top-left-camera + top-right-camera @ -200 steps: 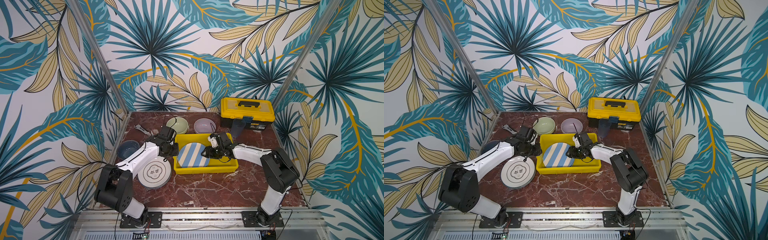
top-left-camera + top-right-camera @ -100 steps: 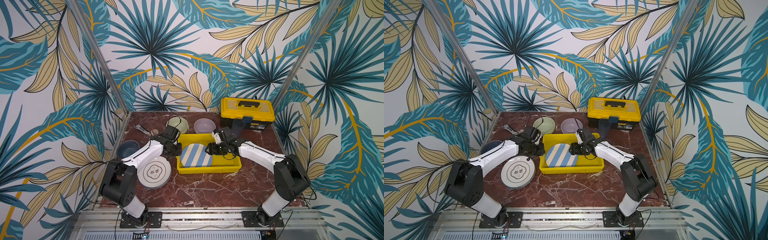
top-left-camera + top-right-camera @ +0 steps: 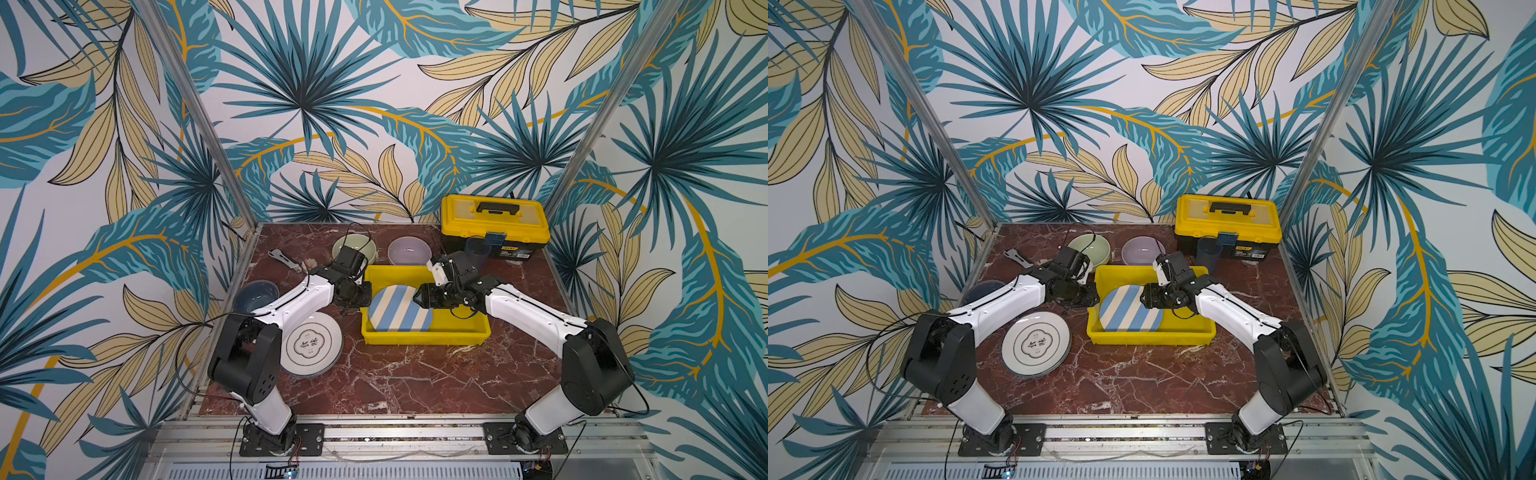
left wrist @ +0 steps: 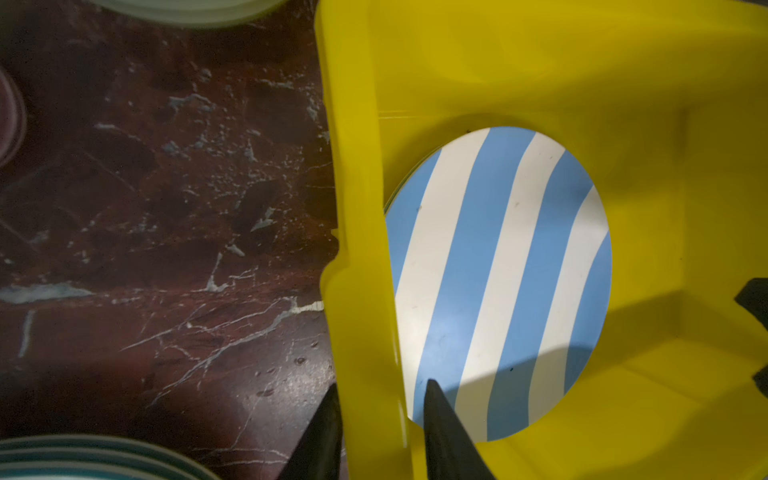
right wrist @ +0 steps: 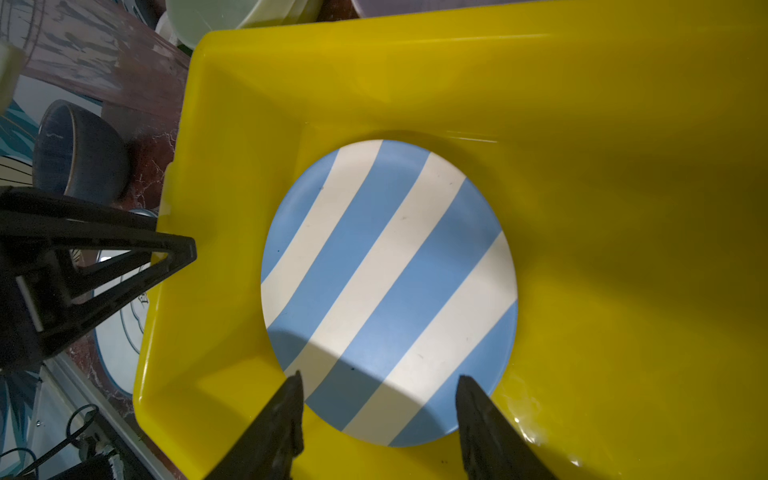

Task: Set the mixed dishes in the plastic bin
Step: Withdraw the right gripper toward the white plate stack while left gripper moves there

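One striped plate (image 3: 401, 308) lies flat in the yellow bin (image 3: 424, 337) under the right gripper (image 5: 378, 380), whose jaws are apart and empty, while the left gripper (image 4: 380, 384) straddles the bin's wall, grip unclear, and a white plate (image 3: 311, 343), green bowl (image 3: 344, 246), lilac bowl (image 3: 408, 250), blue bowl (image 3: 255, 293) and tumbler (image 3: 478, 249) wait on the table (image 3: 395, 374).

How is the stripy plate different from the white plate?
The striped plate has blue and cream stripes; the white plate has a dark emblem in its middle. The striped plate lies in the yellow bin; the white plate lies outside, to its left in both top views. Both are round.
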